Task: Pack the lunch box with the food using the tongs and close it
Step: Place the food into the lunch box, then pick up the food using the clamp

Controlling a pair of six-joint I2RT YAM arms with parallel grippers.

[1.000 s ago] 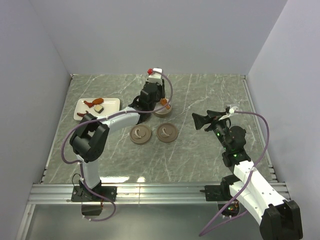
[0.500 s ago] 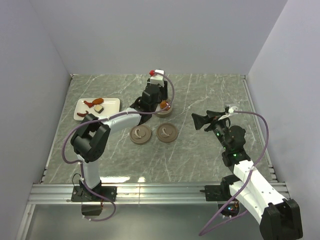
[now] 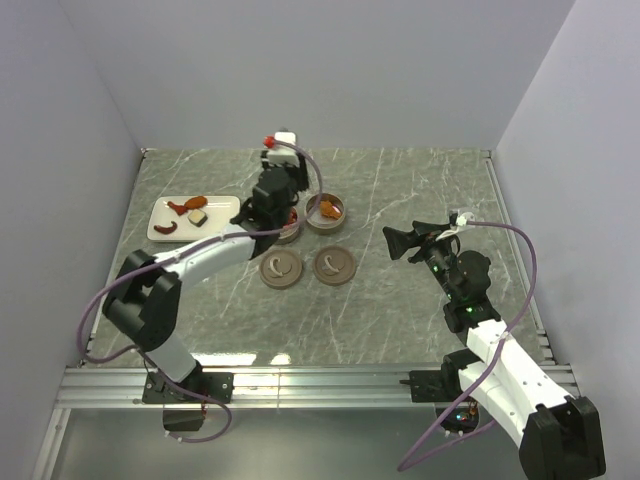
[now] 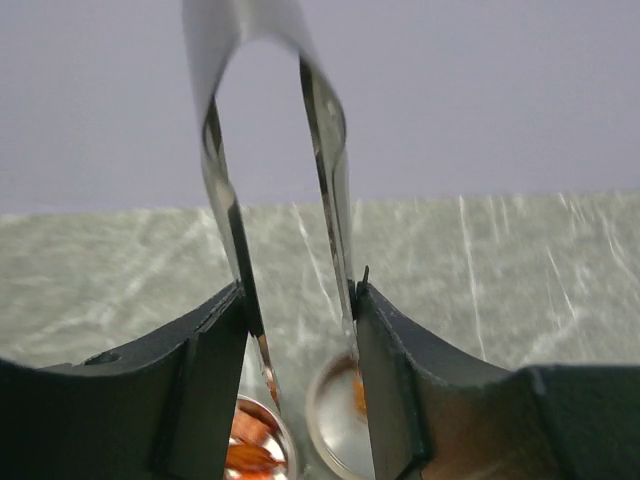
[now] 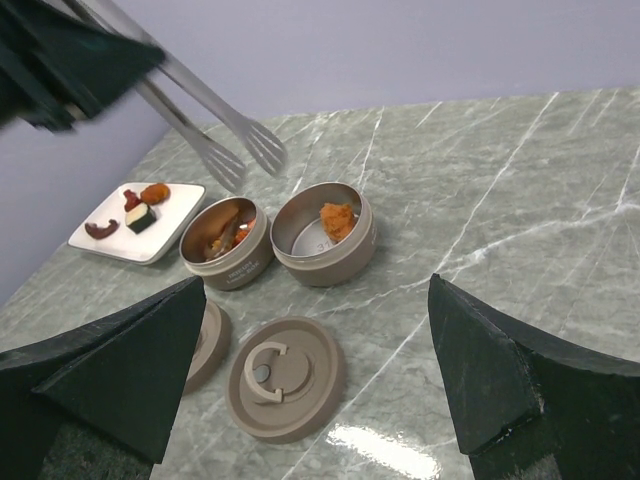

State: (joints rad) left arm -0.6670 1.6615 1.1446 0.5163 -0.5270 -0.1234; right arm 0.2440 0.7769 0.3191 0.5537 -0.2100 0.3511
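Guessing the left gripper (image 4: 300,335), half-closed on the empty tongs (image 5: 262,148), could knock the tin (image 5: 228,262) just under them if it dips.

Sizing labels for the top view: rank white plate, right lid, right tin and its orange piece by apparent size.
Largest: white plate
Next: right lid and right tin, which look alike
Smallest: orange piece

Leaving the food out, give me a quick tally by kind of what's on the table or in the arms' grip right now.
tins: 2
lids: 2
plate: 1
tongs: 1
Total: 6
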